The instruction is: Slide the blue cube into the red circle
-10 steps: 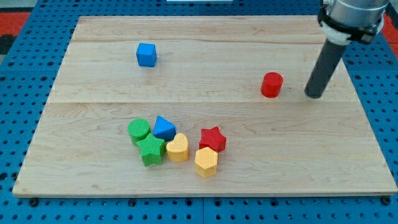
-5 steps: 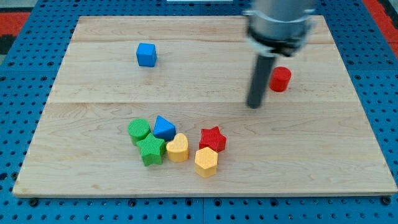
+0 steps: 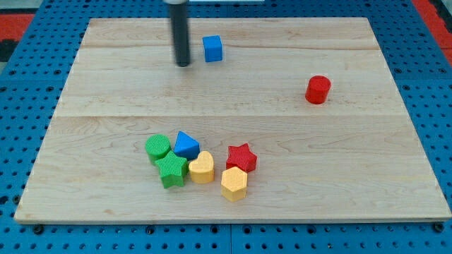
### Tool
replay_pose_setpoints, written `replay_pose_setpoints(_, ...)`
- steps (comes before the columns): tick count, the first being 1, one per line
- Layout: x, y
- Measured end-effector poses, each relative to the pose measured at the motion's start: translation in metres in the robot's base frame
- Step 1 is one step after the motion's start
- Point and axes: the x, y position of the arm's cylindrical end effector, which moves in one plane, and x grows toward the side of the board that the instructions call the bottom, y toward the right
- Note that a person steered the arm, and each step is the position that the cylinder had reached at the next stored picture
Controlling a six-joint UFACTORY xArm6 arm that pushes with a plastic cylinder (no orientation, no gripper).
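Camera view, yellow hexagon nearest the view's bottom, red star just above it, red circle alone at the view's right, blue cube near the top, my tip just left of the cube, apart, a bare rod without fingers.

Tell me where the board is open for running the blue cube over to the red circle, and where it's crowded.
Open: the stretch between the blue cube and the red circle, with my tip just off the cube's left. The board's right side below the circle is bare too. Crowded: the bottom-middle cluster of green cylinder, blue wedge, green star, yellow heart, red star, yellow hexagon.
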Motion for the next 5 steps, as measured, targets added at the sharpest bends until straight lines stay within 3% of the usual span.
replay_pose_setpoints(1,-0.045,0.057)
replay_pose_setpoints(2,-0.029,0.159)
replay_pose_setpoints(3,0.023,0.183)
replay_pose_setpoints(4,0.041,0.194)
replay_pose_setpoints(5,0.004,0.159)
